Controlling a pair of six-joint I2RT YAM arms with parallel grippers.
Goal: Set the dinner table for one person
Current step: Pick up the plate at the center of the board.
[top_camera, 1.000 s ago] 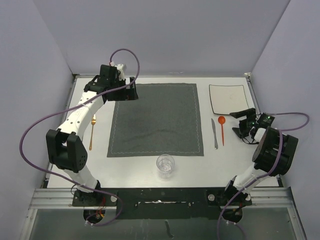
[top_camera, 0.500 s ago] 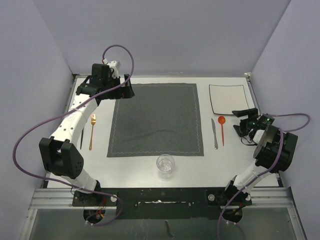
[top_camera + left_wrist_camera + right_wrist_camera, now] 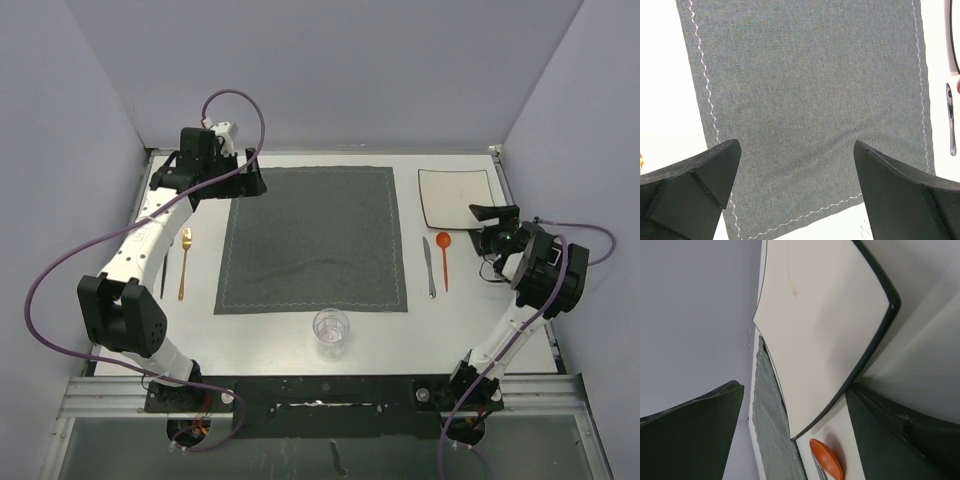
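White rectangular dinner table [image 3: 260, 335] spans the scene beneath both arms, jaws released.
Left gripper [image 3: 795, 145] gapes empty over the dark grey stitched cloth placemat's [image 3: 312, 240] far-left corner; right gripper [image 3: 795, 388] gapes at the small white square plate's [image 3: 458, 196] near-right corner.

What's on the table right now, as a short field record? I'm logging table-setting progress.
table: white, bears everything below
placemat: dark grey, centred, bare
plate: white square, right of placemat's far end
knife: right of placemat
orange spoon: right of knife
gold fork: left of placemat
glass: upright, just off placemat's near edge
left hand: open, over placemat's far-left corner
right hand: open, at plate's near edge, empty
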